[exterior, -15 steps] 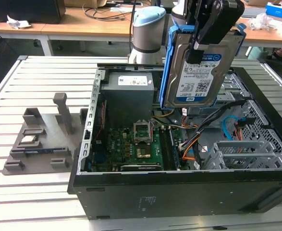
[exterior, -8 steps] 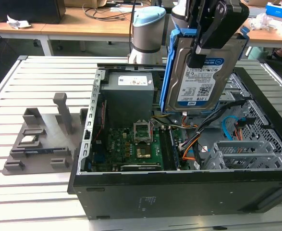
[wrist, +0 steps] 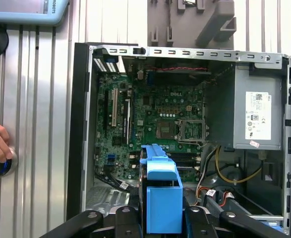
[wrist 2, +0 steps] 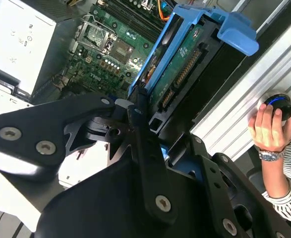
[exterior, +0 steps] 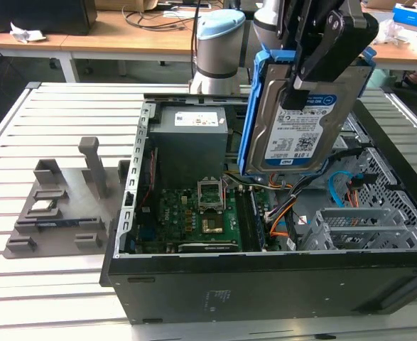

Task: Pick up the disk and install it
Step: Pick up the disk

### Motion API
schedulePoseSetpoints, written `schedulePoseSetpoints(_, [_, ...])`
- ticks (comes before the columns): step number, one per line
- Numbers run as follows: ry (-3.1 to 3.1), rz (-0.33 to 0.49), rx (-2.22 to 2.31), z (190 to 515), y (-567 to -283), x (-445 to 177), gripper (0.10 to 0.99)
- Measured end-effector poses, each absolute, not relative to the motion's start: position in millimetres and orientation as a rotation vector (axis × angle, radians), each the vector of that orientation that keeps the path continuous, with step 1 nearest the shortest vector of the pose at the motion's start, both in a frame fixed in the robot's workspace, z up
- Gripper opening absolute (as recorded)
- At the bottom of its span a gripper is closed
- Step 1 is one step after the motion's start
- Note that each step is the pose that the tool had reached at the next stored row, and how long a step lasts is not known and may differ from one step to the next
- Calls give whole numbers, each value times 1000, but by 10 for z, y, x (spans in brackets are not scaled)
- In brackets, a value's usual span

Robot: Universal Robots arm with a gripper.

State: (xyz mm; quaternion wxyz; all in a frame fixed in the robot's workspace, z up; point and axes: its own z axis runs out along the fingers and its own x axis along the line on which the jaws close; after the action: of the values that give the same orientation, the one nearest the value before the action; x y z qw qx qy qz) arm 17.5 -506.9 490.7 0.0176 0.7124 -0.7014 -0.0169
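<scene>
Slatted metal table (exterior: 59, 106) spanning foreground in exterior view; wooden desks (exterior: 116, 41) running along rear, carrying cables (exterior: 148, 15), black box (exterior: 41, 14), crumpled paper (exterior: 23, 32); dark floor (exterior: 13, 74) showing beneath; even light lying across slats.

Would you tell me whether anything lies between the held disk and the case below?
The case is open, with no lid. Loose orange cables and a blue cable lie just beneath the disk that the gripper holds, beside the metal cage.
</scene>
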Motion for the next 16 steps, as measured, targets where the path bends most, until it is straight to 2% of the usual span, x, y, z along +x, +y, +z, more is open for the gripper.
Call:
schedulePoseSetpoints(12, [-2179, -53, 2213, 4895, -5247, 176, 365])
schedulePoseSetpoints(16, [-2179, -53, 2213, 4890, -5383, 175, 365])
